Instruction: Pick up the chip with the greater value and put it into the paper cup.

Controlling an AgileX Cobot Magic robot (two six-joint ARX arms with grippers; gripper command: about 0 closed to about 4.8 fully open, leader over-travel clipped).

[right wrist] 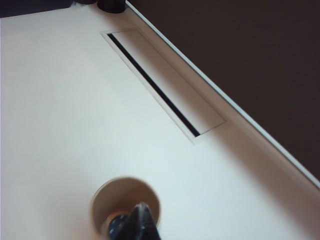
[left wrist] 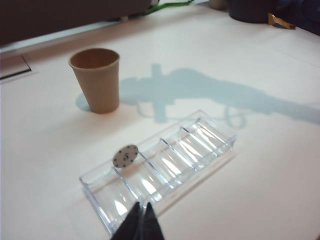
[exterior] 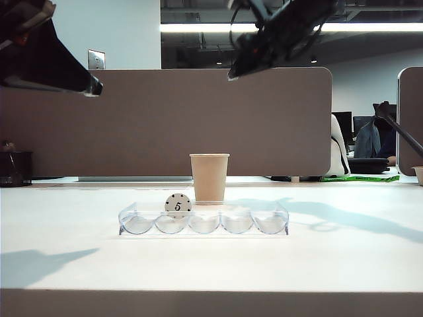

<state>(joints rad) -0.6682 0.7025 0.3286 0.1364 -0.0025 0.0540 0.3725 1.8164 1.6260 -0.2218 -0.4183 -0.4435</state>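
The dark blue chip (right wrist: 118, 224) lies inside the paper cup (right wrist: 116, 194), on its bottom, partly hidden by my right gripper (right wrist: 141, 207). That gripper hangs shut and empty right above the cup's mouth. In the exterior view the tan paper cup (exterior: 209, 177) stands upright behind the tray, with the right gripper (exterior: 232, 74) high above it. My left gripper (left wrist: 142, 207) is shut with nothing in it, hovering over the near end of the tray; in the exterior view the left gripper (exterior: 96, 86) is up at the far left. From the left wrist, the paper cup (left wrist: 96, 80) stands beyond the tray.
A clear plastic chip tray (exterior: 205, 223) lies in front of the cup, with a white chip marked 5 (exterior: 178, 204) standing in its second slot. The same tray (left wrist: 200, 137) and white chip (left wrist: 125, 156) show from the left wrist. A cable slot (right wrist: 150, 82) runs along the table's back edge by the partition (exterior: 165, 119).
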